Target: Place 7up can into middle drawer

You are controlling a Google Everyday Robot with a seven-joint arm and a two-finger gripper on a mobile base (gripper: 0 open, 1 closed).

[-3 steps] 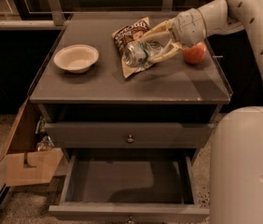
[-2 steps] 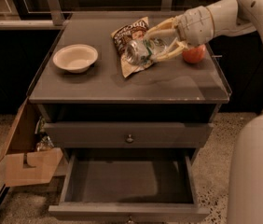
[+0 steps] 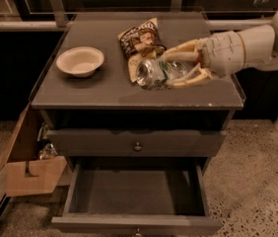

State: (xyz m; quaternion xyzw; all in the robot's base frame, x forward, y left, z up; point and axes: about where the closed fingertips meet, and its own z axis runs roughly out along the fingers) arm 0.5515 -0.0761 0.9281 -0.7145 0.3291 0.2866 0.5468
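My gripper (image 3: 167, 71) reaches in from the right over the cabinet top (image 3: 104, 90). It is shut on the 7up can (image 3: 155, 73), a silver can with a green label that lies on its side between the two fingers, its end facing left. The can is held just above the top near the front edge, beside the lower end of the snack bag (image 3: 140, 39). The middle drawer (image 3: 129, 194) is pulled open at the bottom, below and in front of the can, with a bare grey floor.
A white bowl (image 3: 80, 60) sits on the left of the cabinet top. A closed drawer front with a knob (image 3: 137, 145) is above the open drawer. An open cardboard box (image 3: 28, 169) stands on the floor to the left.
My gripper has moved toward the front edge of the cabinet top with the can in it, drawing away from the snack bag. The red apple is now hidden behind the gripper.
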